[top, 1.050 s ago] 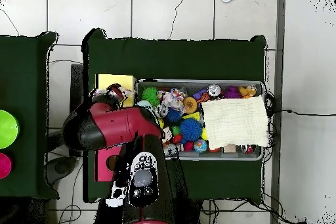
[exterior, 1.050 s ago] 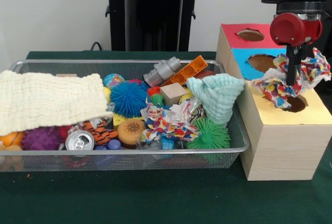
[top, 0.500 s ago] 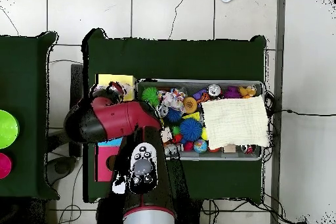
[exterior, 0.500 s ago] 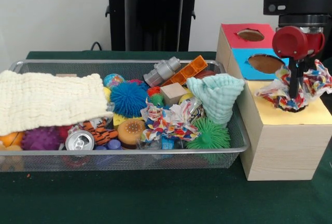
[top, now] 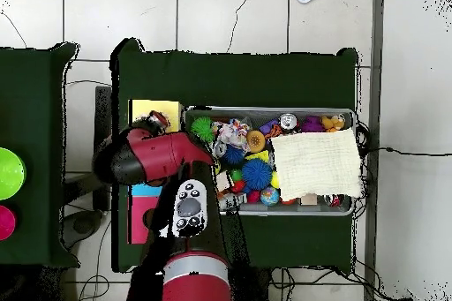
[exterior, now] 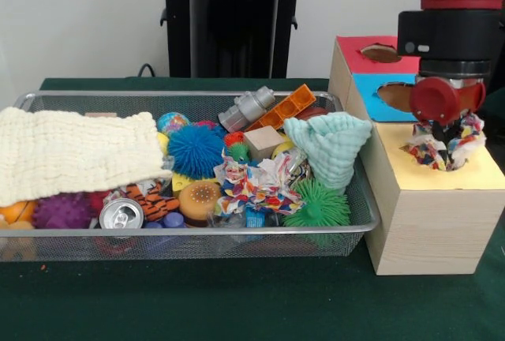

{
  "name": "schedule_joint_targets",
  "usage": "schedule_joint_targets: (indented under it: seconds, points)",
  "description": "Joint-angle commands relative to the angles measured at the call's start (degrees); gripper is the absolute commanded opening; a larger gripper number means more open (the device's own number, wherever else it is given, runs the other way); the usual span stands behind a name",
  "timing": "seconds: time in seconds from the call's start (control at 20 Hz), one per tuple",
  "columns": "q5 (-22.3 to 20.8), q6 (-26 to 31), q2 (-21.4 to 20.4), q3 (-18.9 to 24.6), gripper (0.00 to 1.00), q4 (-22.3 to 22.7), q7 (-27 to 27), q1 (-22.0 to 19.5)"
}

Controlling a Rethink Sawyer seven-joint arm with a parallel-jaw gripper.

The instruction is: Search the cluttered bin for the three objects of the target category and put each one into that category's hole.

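A multicoloured patterned cloth [exterior: 467, 131] is bunched over the hole in the yellow top [exterior: 483, 174] of the wooden box at the right, sagging partly into it. My gripper [exterior: 444, 140] reaches down into the middle of that cloth and is shut on it; the cloth hides its tips. In the overhead view the red arm [top: 154, 156] covers part of the box, and only a bit of the cloth [top: 157, 122] shows beside the yellow top [top: 152, 109]. Another patterned cloth [exterior: 248, 183], a mint cloth [exterior: 330, 148] and a cream cloth [exterior: 71, 151] lie in the wire bin [exterior: 189, 240].
The box also has a blue section [exterior: 369, 95] and a red section [exterior: 355, 58], each with a hole. The bin holds spiky balls, a can [exterior: 121, 214], a wooden cube and an orange brick. The cream cloth [top: 315, 162] covers the bin's right part in the overhead view.
The gripper has moved down and a little toward the front over the yellow top, lowering the patterned cloth from hanging spread above the hole to bunched in it.
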Motion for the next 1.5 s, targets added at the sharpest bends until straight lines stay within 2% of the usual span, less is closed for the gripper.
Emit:
schedule_joint_targets:
  seconds: [0.05,0.3,0.5,0.55,0.7,0.8,0.95,1.25,1.5]
  points:
    - [-4.48,-3.79,8.30,-1.32,0.00,-1.91,7.61,-0.71]
    - [-3.37,-9.33,11.62,-2.74,0.00,-2.44,9.84,-0.57]
    - [-2.17,-13.81,12.00,-2.38,0.00,-1.44,11.33,-1.01]
    - [-2.27,-15.81,12.15,-2.32,1.00,-1.33,11.32,-1.05]
    - [-2.77,-17.17,12.15,-1.50,1.00,-0.98,11.39,-1.72]
    - [-3.63,-16.97,11.58,-2.68,1.00,-1.23,10.37,-0.74]
    - [-3.43,-12.96,9.22,0.06,1.00,0.54,9.63,-2.49]
    - [-2.48,-4.15,3.36,0.70,1.00,3.01,7.36,-2.79]
    - [-1.09,3.57,-3.97,1.47,1.00,6.51,5.66,-3.22]
